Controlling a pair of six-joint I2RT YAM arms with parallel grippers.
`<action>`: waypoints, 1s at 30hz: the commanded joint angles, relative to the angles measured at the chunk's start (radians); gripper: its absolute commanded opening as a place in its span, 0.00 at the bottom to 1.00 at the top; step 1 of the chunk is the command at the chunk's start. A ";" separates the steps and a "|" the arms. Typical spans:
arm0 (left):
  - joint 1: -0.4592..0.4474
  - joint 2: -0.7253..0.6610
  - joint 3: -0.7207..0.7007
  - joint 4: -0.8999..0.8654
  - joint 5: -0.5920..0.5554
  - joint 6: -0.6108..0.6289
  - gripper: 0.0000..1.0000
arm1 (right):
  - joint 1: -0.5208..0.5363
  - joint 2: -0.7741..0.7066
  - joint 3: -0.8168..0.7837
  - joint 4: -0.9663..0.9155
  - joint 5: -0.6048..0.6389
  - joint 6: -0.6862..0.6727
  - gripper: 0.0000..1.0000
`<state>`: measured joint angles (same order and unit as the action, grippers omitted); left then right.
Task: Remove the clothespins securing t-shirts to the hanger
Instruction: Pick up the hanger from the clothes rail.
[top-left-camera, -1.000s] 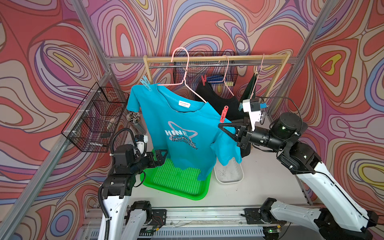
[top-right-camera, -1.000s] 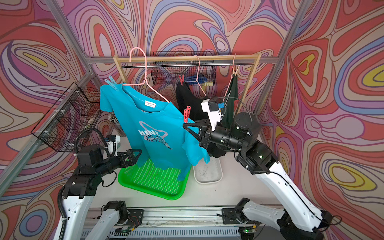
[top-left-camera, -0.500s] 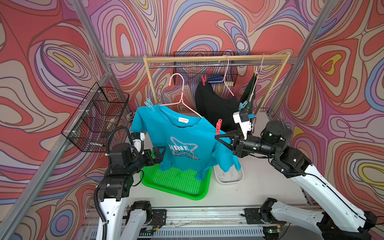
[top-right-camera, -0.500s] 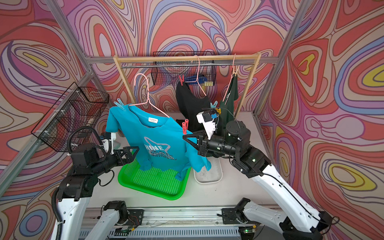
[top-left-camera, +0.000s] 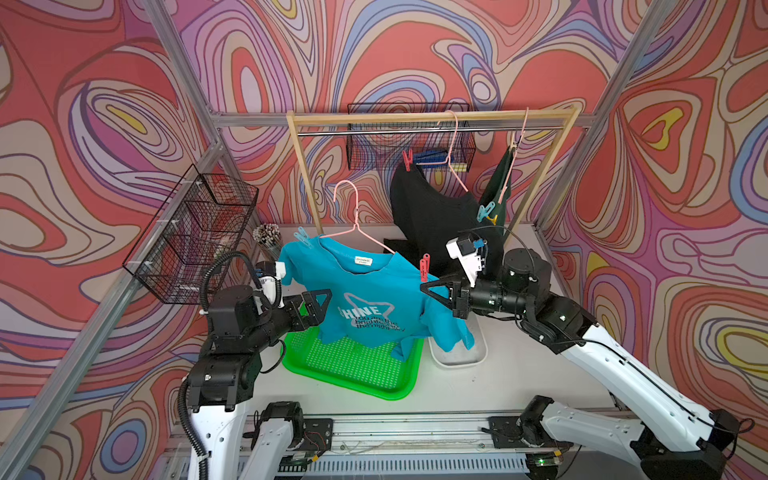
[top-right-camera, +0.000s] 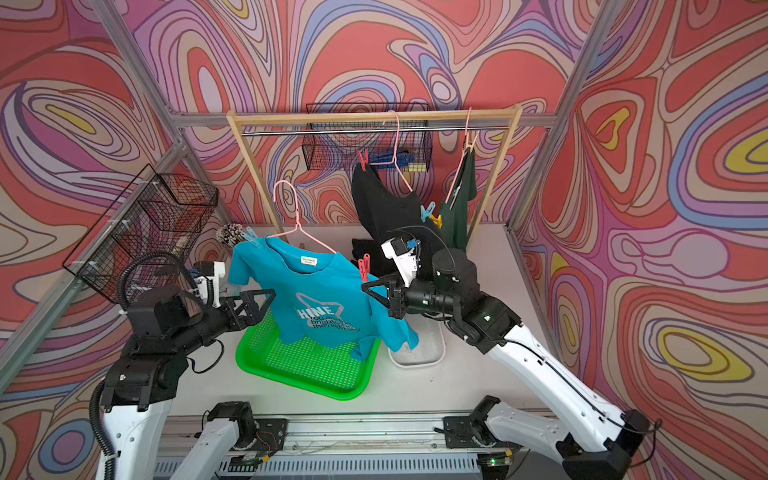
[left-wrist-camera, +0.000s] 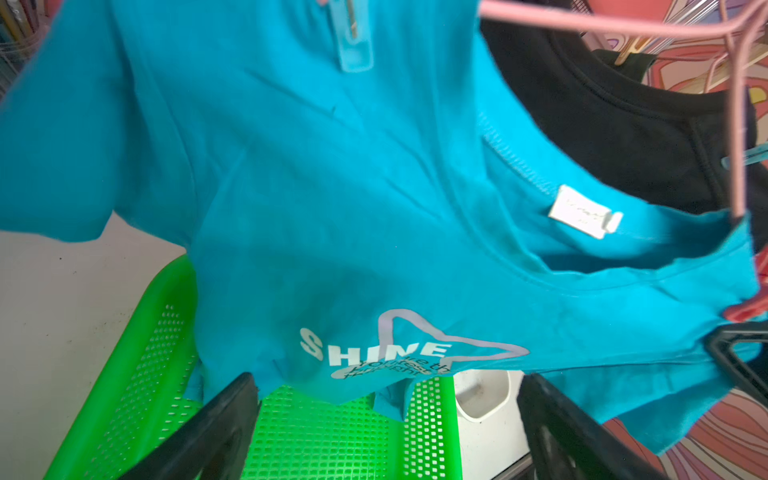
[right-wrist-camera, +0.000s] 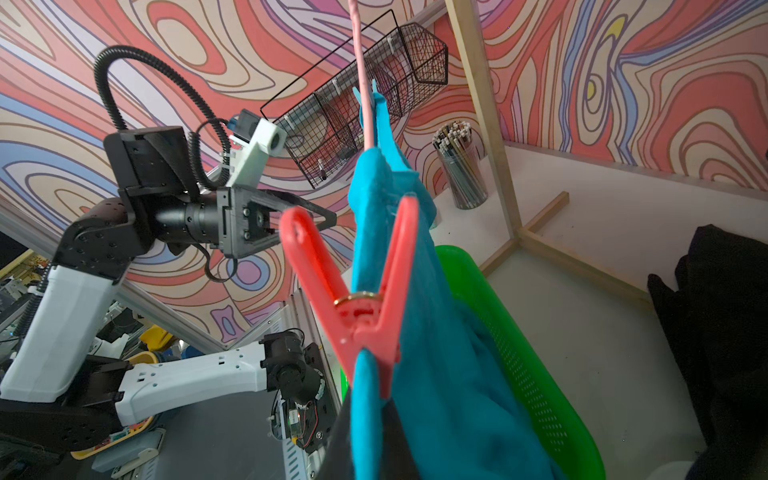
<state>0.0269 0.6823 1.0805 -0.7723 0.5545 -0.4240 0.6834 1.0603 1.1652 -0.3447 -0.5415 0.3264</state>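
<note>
The turquoise shirt (top-left-camera: 365, 291) is off the rail (top-left-camera: 415, 132) now. The right gripper (top-left-camera: 424, 287) is clamped on it, with the red clothespin (top-left-camera: 424, 266) right above. The left gripper (top-left-camera: 322, 301) is wide open, so unpinning looks next.

Both top views looked down from high above the front edge of the table (top-left-camera: 498, 382) and faced the back wall, far enough to take in both arms, the wooden rack (top-left-camera: 395, 117) and the green tray (top-left-camera: 357, 365). They stood side by side, so they shared almost the whole scene, only shifted a little sideways. The left wrist camera looked forward past the left gripper (left-wrist-camera: 386, 376), very near the turquoise shirt (left-wrist-camera: 332, 187). The right wrist camera was close to the red clothespin (right-wrist-camera: 357, 316) and faced across to the left arm (right-wrist-camera: 124, 232). Both wrist views shared the shirt and the tray
</note>
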 joint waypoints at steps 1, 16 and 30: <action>-0.002 0.018 0.037 -0.019 0.038 -0.021 1.00 | 0.014 0.007 -0.022 0.062 -0.014 -0.013 0.00; -0.001 0.105 0.127 0.096 0.109 -0.081 0.94 | 0.158 0.114 -0.051 0.061 0.074 -0.052 0.00; -0.002 0.159 0.114 0.168 0.107 -0.075 0.83 | 0.172 0.136 -0.071 0.088 0.068 -0.059 0.00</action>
<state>0.0269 0.8265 1.1973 -0.6495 0.6540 -0.4988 0.8467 1.1984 1.0992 -0.3138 -0.4686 0.2871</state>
